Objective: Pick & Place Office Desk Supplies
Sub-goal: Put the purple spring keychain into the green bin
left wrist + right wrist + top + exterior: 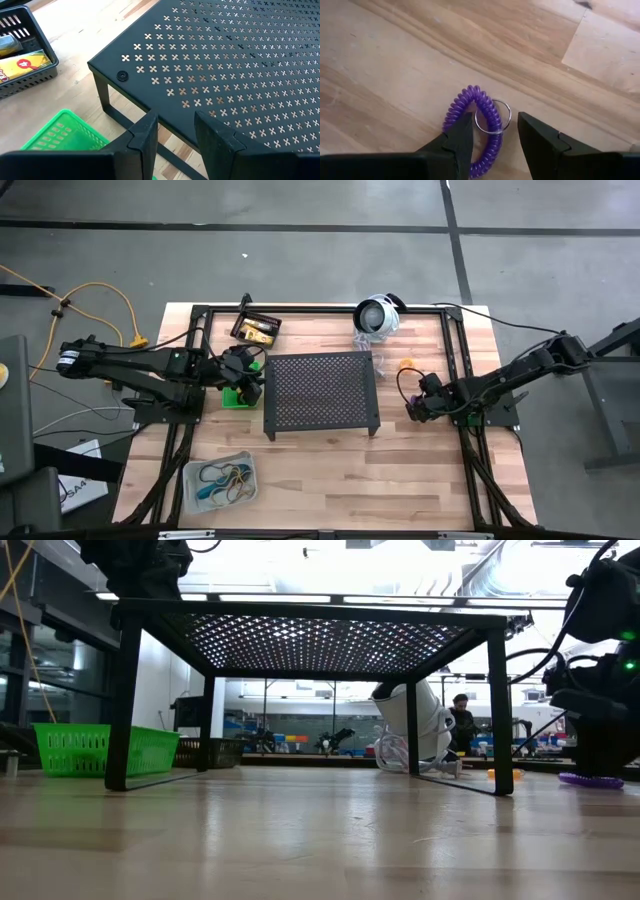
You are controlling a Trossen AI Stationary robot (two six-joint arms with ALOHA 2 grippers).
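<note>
A purple coiled loop (pixel 470 96) with a metal ring (pixel 508 111) lies flat on the wooden table, right of the black stand. My right gripper (pixel 495 116) is open, pointing steeply down just over it, one finger on either side of the ring and the coil's near side. The low view shows the loop (pixel 590 780) on the table under that gripper (pixel 598 745). My left gripper (pixel 175 119) hangs open with nothing between its fingers, above the green bin (pixel 60 135) beside the stand's left corner. A black bin (pixel 257 328) holds yellow tubes; a clear bin (pixel 220 480) holds rubber bands. My right gripper comes at the loop from above, its fingers across the coil's near side (pixel 492 145). One fingertip (pixel 462 131) overlaps the coil in the wrist view; whether it touches I cannot tell. The loop lies flat on the table.
The big black perforated stand (pixel 320 392) fills the table's middle between both arms. A round white-and-silver device (pixel 378 315) with a cable sits at the far edge, a small orange item (pixel 407 365) lies near it. Bare wood lies toward the near right.
</note>
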